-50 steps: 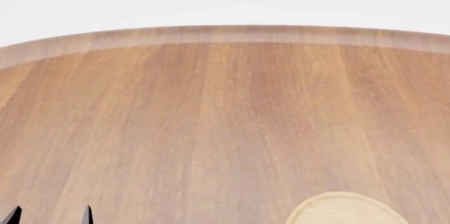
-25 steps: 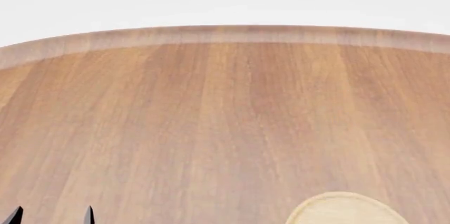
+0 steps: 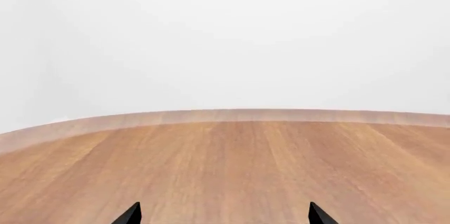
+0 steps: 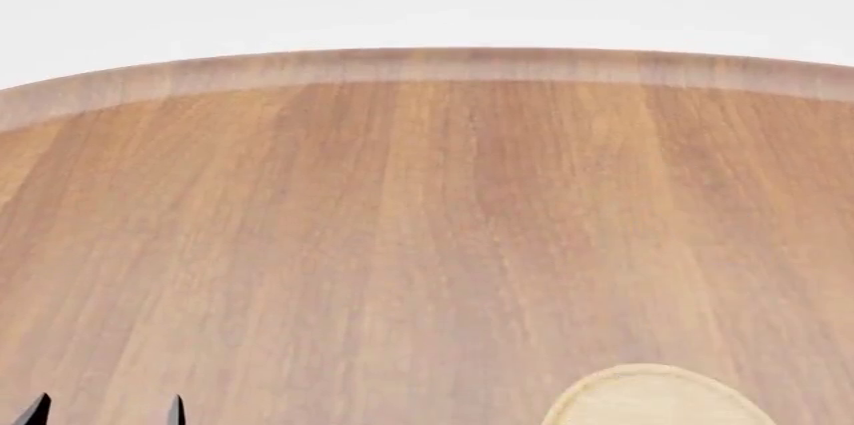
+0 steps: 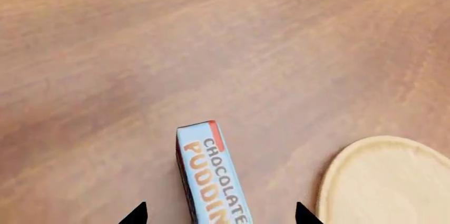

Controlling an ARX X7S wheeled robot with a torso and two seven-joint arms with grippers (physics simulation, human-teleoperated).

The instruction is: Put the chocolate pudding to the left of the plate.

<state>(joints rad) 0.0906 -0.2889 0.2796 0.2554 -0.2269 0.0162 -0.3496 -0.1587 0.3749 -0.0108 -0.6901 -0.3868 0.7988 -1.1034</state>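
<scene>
The chocolate pudding (image 5: 211, 176), a carton with a light blue top, a red corner and orange lettering, lies on the wooden table in the right wrist view. It sits between the wide-apart fingertips of my right gripper (image 5: 220, 214), which is open and not touching it. The plate (image 5: 387, 182), a pale wood disc, lies beside the carton, and its far rim shows at the bottom of the head view (image 4: 654, 397). My left gripper (image 3: 223, 214) is open and empty over bare table; its tips show at the lower left of the head view (image 4: 107, 410). The pudding is out of the head view.
The round wooden table (image 4: 427, 225) fills the head view, and its far edge (image 4: 427, 65) curves across the top against a white background. The same edge shows in the left wrist view (image 3: 225, 116).
The left gripper's tips have sunk slightly lower in the head view. Nothing else has moved.
</scene>
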